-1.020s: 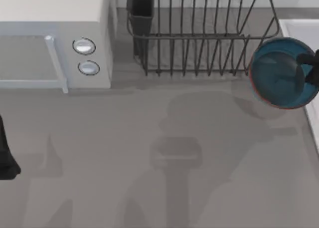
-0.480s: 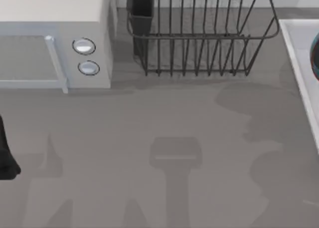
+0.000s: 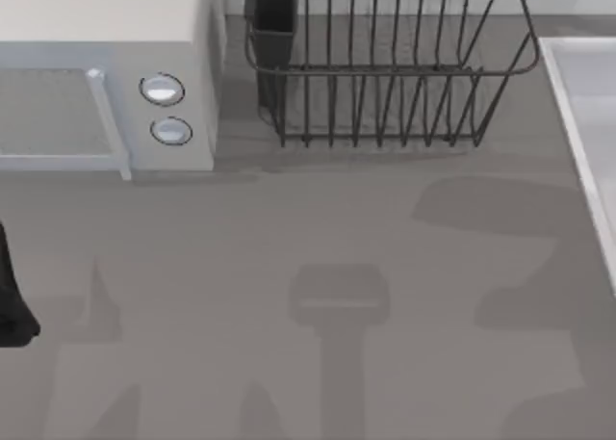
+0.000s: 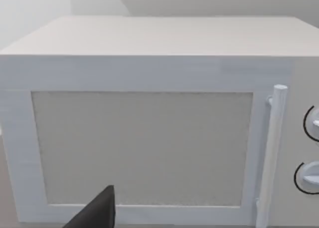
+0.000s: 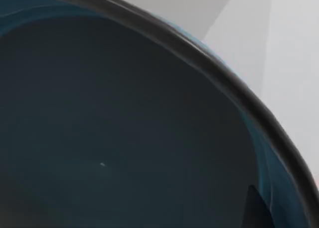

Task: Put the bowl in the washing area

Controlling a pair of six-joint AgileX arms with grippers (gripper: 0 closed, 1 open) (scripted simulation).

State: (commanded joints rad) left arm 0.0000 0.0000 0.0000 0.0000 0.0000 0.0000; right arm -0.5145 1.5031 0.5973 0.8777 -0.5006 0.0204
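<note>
At right wrist, bowl [image 5: 124,133]; overhead, sink [image 3: 589,93].

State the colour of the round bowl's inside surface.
Deep blue, darkening toward the middle of the round glazed bowl; the right wrist view shows it best.

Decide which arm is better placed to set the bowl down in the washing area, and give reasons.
Right. Its wrist view looks closely into the bowl against pale surfaces, and the washing area sits at the table's right. The left arm is parked far left, facing the microwave.

bowl [image 5: 124,133] cropped by the right wrist view's edges, washing area [image 3: 589,103] and microwave [image 3: 106,74] cut off by top view's borders
</note>
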